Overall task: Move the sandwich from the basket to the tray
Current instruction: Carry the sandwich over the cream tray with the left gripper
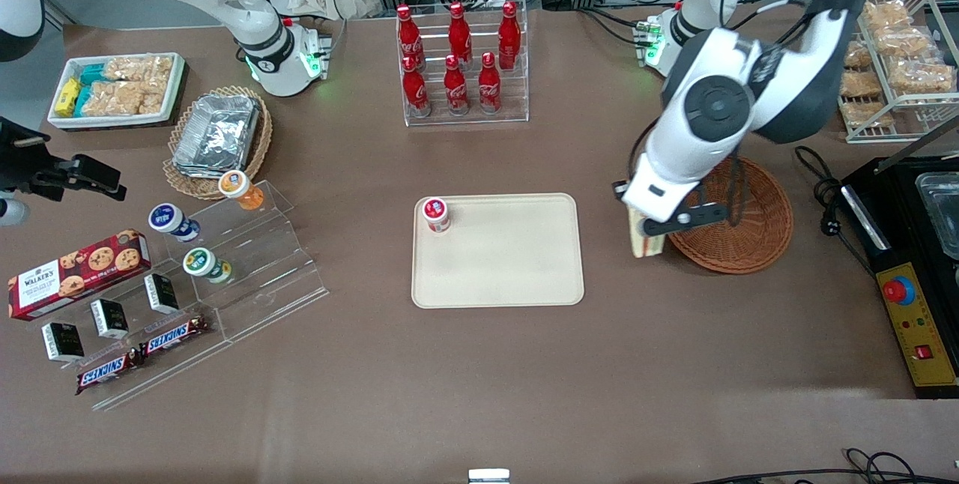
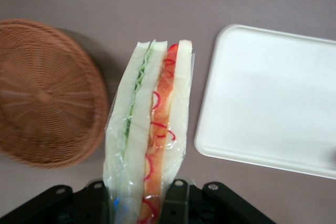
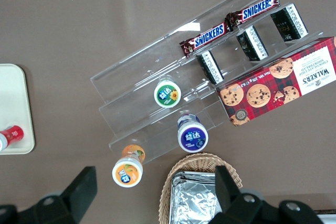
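Pale white bread marks the sandwich [image 2: 148, 129], which your left gripper [image 1: 650, 238] holds clamped between its fingers, the wedge wrapped in clear film with its cut edge showing a green strip and a red-orange strip. In the front view the sandwich [image 1: 646, 243] hangs over the bare brown table [image 1: 479, 379], between the basket [image 1: 749, 225] and the tray [image 1: 517, 274], just beside the basket's rim and apart from the tray. The wrist view confirms this: the reddish-brown wicker basket [image 2: 44, 93] lies to one side of the sandwich and the cream tray [image 2: 273, 98] to the other, with nothing visible inside the basket. On the tray, a small red-capped bottle [image 1: 435, 213] lies at the corner farthest from the front camera, toward the parked arm's end. A rack of red cola bottles [image 1: 461, 57] stands farther from that camera than the tray.
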Action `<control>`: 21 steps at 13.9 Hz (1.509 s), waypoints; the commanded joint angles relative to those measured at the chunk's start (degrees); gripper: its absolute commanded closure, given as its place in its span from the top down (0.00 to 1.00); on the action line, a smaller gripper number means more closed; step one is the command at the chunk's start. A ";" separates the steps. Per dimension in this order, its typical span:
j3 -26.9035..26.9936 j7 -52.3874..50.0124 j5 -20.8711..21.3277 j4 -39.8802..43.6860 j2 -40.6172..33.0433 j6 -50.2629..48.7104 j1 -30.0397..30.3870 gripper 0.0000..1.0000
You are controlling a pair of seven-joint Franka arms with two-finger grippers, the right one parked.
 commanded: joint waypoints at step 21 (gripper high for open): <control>-0.82 -9.85 11.54 3.05 23.28 19.44 -8.62 0.33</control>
